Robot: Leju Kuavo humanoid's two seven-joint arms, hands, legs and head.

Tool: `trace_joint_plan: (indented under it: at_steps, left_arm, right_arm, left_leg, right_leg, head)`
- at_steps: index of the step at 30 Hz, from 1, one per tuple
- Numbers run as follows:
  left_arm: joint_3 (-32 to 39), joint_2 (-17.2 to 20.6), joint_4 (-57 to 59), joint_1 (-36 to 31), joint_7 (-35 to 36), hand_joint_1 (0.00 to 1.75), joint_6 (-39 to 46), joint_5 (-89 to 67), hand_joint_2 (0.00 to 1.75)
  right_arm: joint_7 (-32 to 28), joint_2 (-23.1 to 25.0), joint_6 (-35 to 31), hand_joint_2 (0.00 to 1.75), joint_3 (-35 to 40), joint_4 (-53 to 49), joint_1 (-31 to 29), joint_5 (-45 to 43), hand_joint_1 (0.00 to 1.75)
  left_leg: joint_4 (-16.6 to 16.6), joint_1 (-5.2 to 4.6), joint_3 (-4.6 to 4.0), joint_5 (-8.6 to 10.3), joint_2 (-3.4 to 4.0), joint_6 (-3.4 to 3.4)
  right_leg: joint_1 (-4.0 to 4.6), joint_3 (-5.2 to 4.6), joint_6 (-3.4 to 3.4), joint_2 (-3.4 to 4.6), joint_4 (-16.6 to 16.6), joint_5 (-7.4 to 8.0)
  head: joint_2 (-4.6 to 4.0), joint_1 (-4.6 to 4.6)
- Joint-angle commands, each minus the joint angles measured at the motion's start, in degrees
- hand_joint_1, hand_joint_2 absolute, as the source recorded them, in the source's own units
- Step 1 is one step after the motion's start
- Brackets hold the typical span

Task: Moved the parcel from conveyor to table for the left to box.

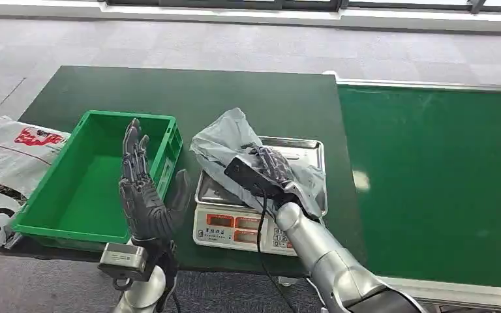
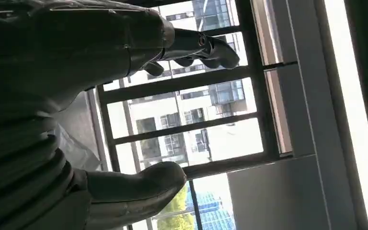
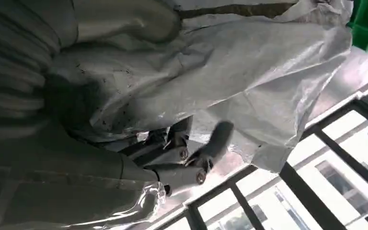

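The parcel (image 1: 225, 140), a crumpled grey plastic bag, lies on the steel tray of a scale (image 1: 235, 228) on the dark green table (image 1: 235, 91). My right hand (image 1: 271, 166) grips it from above; in the right wrist view the fingers (image 3: 187, 163) curl under the bag (image 3: 230, 62) and the thumb lies on its other side. My left hand (image 1: 140, 189) is raised upright by the near right corner of the green box (image 1: 52, 176), fingers straight and apart, holding nothing. The left wrist view has that hand (image 2: 52, 72) spread in front of windows.
The green conveyor belt (image 1: 430, 182) runs along the table's right side. A white printed sack (image 1: 6, 156) lies left of the box, which has nothing in it. A black cable hangs from my right wrist in front of the scale's display.
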Motion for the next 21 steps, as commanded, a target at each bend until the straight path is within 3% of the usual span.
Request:
trace_joint_plan:
  at_steps: [1, 8, 9, 12, 15, 21]
  left_arm:
    - [0.76, 0.68, 2.43, -1.69, -0.14, 0.0, 0.02, -0.05, 1.75]
    - [1.04, 0.58, 2.15, -1.51, -0.09, 0.0, 0.06, -0.29, 1.75]
    - [1.11, 0.56, 2.01, -1.37, -0.04, 0.0, 0.02, -0.37, 1.75]
    - [1.49, 0.51, 1.45, -0.57, 0.28, 0.0, -0.34, -0.77, 1.75]
    - [1.49, 0.88, 1.13, 0.27, 0.33, 0.0, -0.05, -1.02, 1.75]
    - [0.43, 2.2, 1.95, 0.5, 0.5, 0.0, 1.0, -0.59, 1.75]
  right_arm:
    - [-0.69, -0.94, -0.03, 1.75, 1.98, 4.52, -2.71, -0.53, 0.0]
    - [-2.49, -1.23, -1.14, 1.75, 0.87, 2.64, -2.19, -1.35, 0.0]
    - [-2.71, -1.34, -1.7, 0.0, 0.58, 2.12, -2.08, -1.45, 0.0]
    - [-3.44, -2.0, -5.05, 0.0, -0.83, -2.05, -0.79, -1.6, 0.0]
    - [-6.16, -2.74, -13.09, 0.0, -1.21, -13.42, 3.72, 0.22, 0.0]
    - [-8.14, -3.9, -16.26, 0.0, 0.82, -35.67, 13.52, 0.74, 0.0]
  left_leg:
    - [-0.14, 0.09, 0.18, 0.02, 0.05, -0.01]
    - [-0.06, 0.03, 0.07, 0.01, 0.01, -0.01]
    - [-0.11, 0.06, 0.12, 0.03, -0.01, -0.02]
    - [-0.03, 0.02, 0.04, 0.01, -0.01, 0.0]
    - [-0.08, 0.05, 0.09, 0.02, -0.05, 0.0]
    - [-0.05, 0.04, 0.06, -0.01, -0.07, -0.01]
  right_leg:
    - [0.11, 0.21, -0.1, -0.02, -0.2, 0.05]
    - [0.05, 0.08, -0.06, -0.03, -0.08, 0.02]
    - [0.08, 0.15, -0.08, -0.06, -0.15, 0.03]
    - [0.03, 0.05, -0.04, -0.04, -0.05, 0.0]
    - [0.06, 0.12, -0.05, -0.1, -0.12, 0.0]
    - [0.05, 0.09, -0.04, -0.1, -0.09, -0.02]
  head:
    - [-0.02, 0.0]
    - [0.0, 0.0]
    - [0.0, 0.0]
    - [0.0, 0.0]
    - [0.0, 0.0]
    - [0.0, 0.0]
